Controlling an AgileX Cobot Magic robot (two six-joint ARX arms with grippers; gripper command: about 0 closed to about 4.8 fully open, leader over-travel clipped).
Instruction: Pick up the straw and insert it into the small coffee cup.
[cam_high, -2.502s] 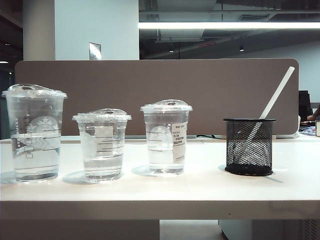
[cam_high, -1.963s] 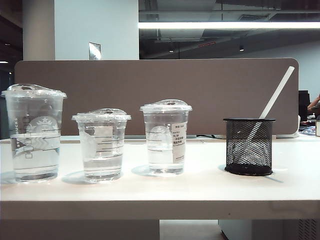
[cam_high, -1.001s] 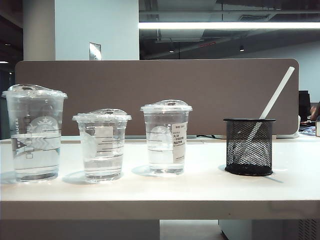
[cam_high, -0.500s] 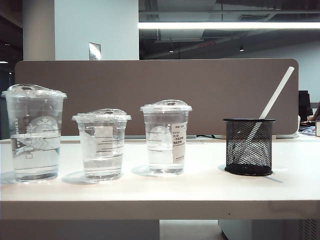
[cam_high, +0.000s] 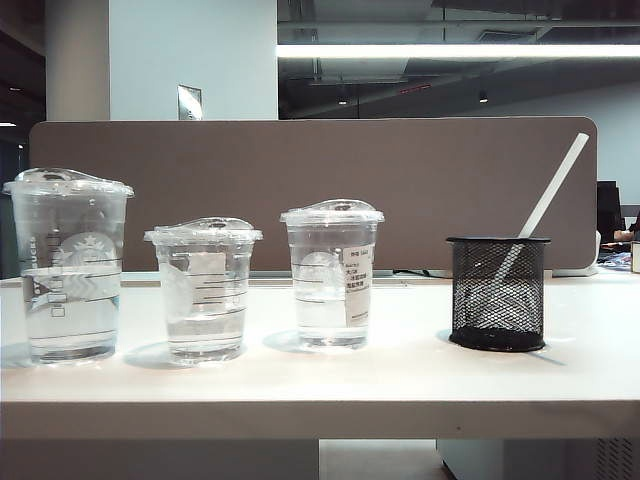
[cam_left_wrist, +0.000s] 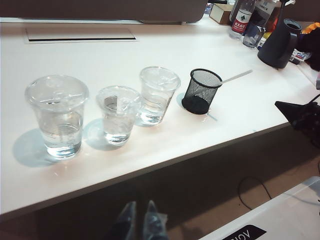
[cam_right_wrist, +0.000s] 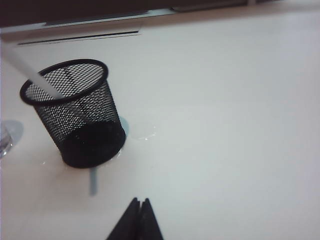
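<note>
The straw (cam_high: 553, 186) is long and white and leans to the right in a black mesh holder (cam_high: 498, 295) on the right of the table. The small coffee cup (cam_high: 205, 290), clear with a domed lid, stands second from the left. Neither gripper shows in the exterior view. In the left wrist view my left gripper (cam_left_wrist: 140, 203) hangs off the table's front edge, fingertips nearly together with nothing between; the small cup (cam_left_wrist: 119, 115), holder (cam_left_wrist: 201, 91) and straw (cam_left_wrist: 236, 77) lie beyond it. My right gripper (cam_right_wrist: 140, 201) is shut and empty above the tabletop, a little short of the holder (cam_right_wrist: 75, 115) and straw (cam_right_wrist: 25, 70).
A tall clear cup (cam_high: 68, 265) stands at the far left and a mid-height cup with a sticker (cam_high: 332, 275) between the small cup and the holder. A brown partition (cam_high: 400, 170) closes the back. Bottles and a dark jug (cam_left_wrist: 277, 42) sit at the table's far corner.
</note>
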